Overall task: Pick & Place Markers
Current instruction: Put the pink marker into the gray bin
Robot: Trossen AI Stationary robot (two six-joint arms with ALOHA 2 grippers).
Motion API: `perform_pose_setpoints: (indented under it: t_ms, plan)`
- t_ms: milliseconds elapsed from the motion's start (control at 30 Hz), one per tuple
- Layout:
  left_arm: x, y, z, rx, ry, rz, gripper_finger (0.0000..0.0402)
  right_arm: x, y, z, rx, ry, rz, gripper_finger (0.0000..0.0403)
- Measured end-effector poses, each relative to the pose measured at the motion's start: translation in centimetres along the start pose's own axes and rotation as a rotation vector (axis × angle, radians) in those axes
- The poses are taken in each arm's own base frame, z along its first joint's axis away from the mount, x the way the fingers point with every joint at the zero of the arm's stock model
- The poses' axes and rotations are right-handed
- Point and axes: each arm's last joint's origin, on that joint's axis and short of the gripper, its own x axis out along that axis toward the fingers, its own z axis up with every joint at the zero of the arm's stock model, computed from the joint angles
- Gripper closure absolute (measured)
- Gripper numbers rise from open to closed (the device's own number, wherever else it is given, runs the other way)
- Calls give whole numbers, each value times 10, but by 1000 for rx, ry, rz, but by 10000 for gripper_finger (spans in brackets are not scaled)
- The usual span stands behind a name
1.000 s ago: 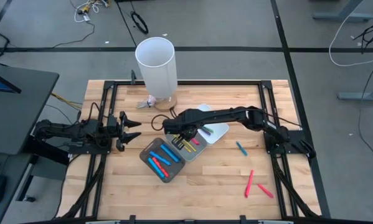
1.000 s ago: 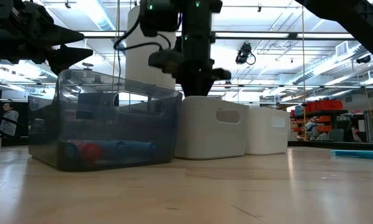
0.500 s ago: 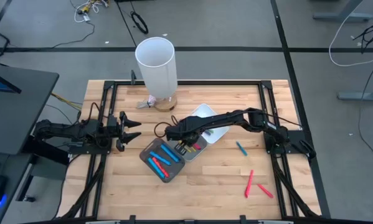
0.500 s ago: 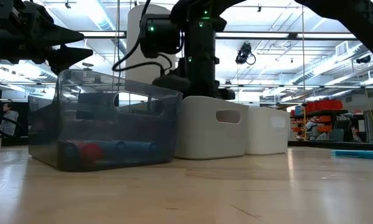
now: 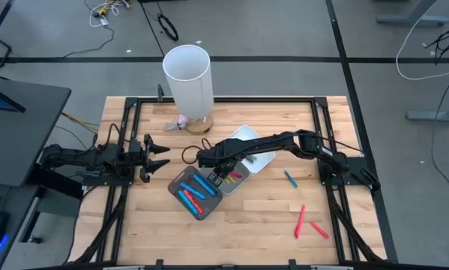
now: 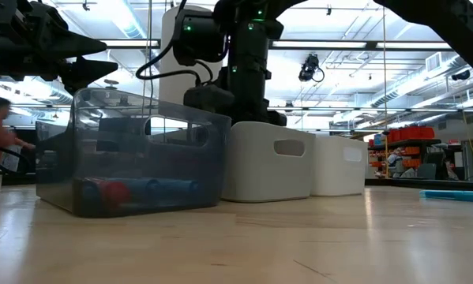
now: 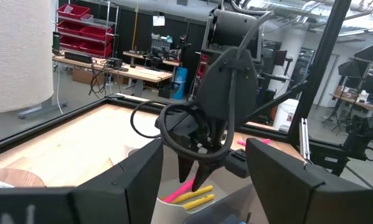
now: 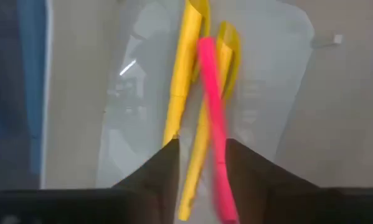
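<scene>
My right gripper (image 7: 200, 180) hangs fingers apart over two yellow markers (image 8: 185, 106) and a pink marker (image 8: 212, 124) in the grey tray (image 5: 243, 182). Dark tray (image 5: 181, 177) beside. Left gripper (image 5: 163, 153) open, well apart. Wooden table (image 5: 269, 217), workshop behind.

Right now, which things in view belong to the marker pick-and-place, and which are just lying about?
Job:
- red and blue markers in the dark tray
- yellow markers and pink marker in the grey tray
- loose markers on the table
- right gripper over the grey tray

Lying about:
- white cylinder
- white tray
- left gripper, waiting
</scene>
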Motion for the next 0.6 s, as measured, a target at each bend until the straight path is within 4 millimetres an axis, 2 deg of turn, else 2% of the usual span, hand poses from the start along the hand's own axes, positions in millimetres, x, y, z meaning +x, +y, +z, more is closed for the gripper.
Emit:
perform_pose_setpoints:
  t_ms: [167, 300, 433, 600]
  plan:
    - [0, 0, 0, 0, 0, 0, 168, -5, 2, 2, -38, -15, 12, 217]
    - [0, 0, 0, 0, 0, 0, 168, -11, 2, 4, -82, -20, 16, 182]
    - [0, 0, 0, 0, 0, 0, 168, -24, 1, 9, -118, -28, 31, 167]
    - [0, 0, 0, -1, 0, 0, 168, -49, 0, 19, -163, -77, 58, 168]
